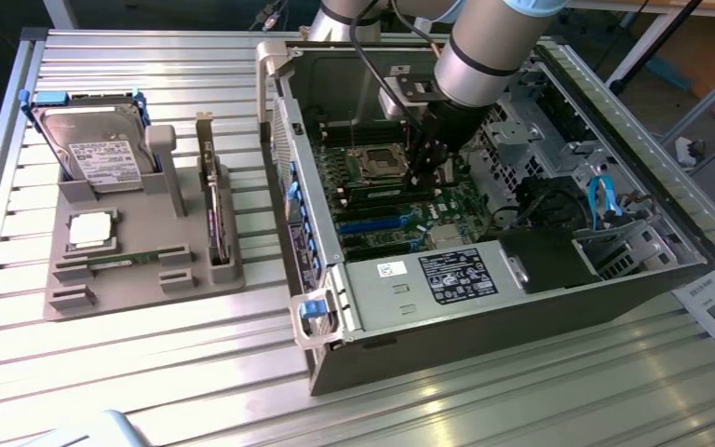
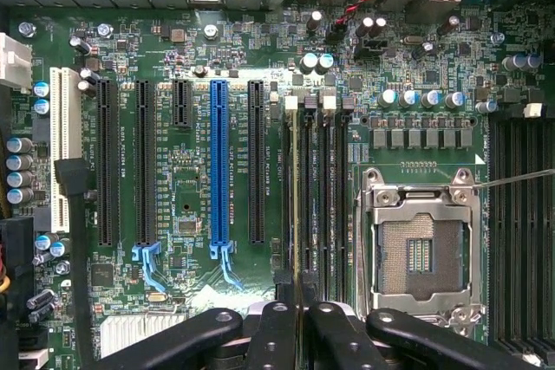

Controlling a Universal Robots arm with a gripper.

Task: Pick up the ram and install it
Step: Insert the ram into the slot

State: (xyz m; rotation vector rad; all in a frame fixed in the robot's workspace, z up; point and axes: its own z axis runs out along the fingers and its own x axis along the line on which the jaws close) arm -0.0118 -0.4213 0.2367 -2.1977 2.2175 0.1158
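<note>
Both sides of the gripper (image 2: 297, 322) squeeze the ram (image 2: 295, 197), on edge at the long slots (image 2: 328, 197) beside the empty chip socket (image 2: 421, 253). We should push straight down, evenly, not tilted.

Exterior looks down from above; wrist closely faces shared motherboard (image 1: 389, 219) (image 2: 186, 184).

From my seat I see the pincer (image 2: 300, 322) closed on the ram (image 2: 295, 188), held edge-on and lined up with the dark memory slots (image 2: 325, 197). These lie between the open processor socket (image 2: 421, 249) and the black expansion slots (image 2: 257, 162), with one blue slot (image 2: 218, 162) among them.
</note>
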